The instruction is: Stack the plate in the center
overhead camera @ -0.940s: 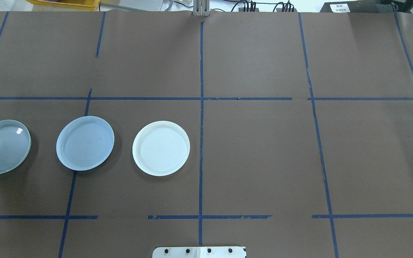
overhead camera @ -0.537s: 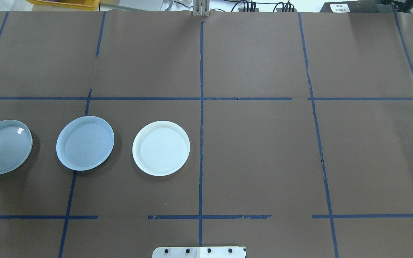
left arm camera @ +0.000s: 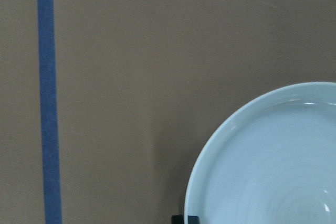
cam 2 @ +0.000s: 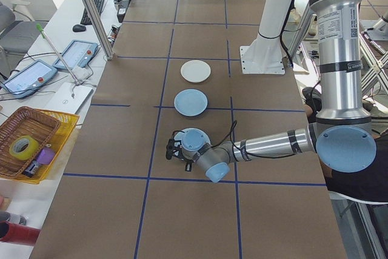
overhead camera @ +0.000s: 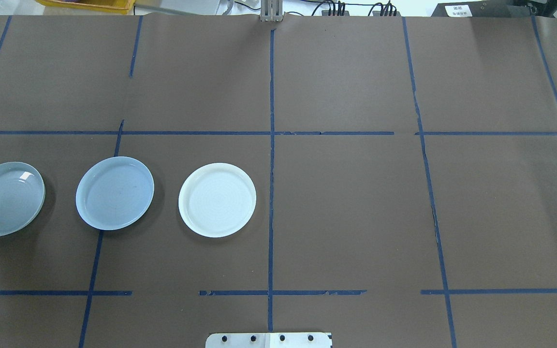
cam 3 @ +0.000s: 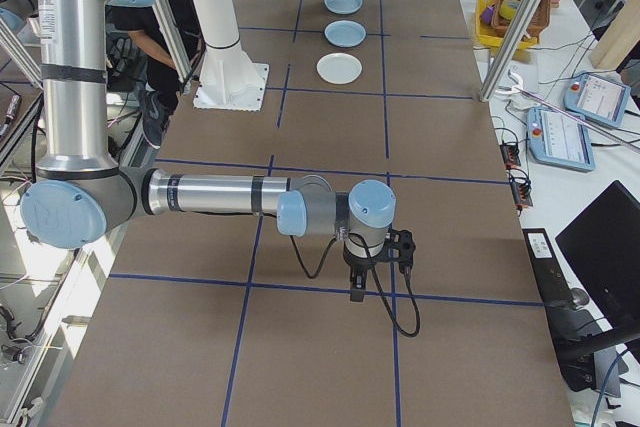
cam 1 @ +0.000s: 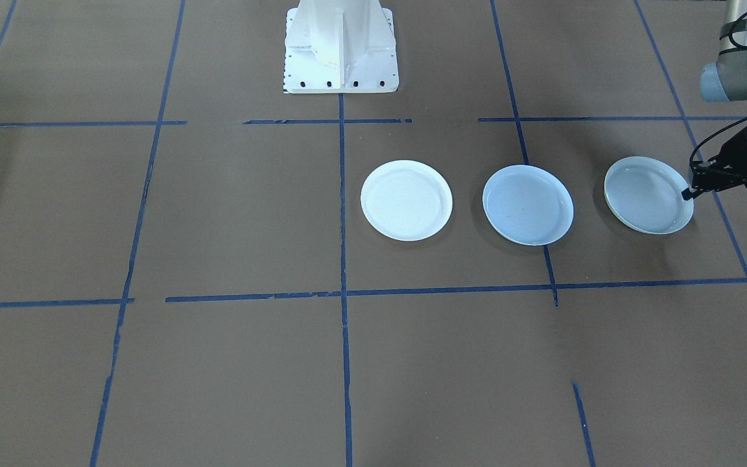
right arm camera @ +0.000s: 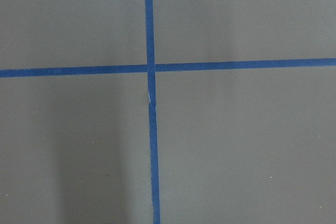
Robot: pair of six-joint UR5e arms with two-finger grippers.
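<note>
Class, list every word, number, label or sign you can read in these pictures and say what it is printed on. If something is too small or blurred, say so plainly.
No text can be read in full.
White label on the dark box at the table's far edge: print too small to read.
Label strip on the near arm in the left side view: print too blurred to read.
Tablet screens: too small to read.
The three plates: no markings.
</note>
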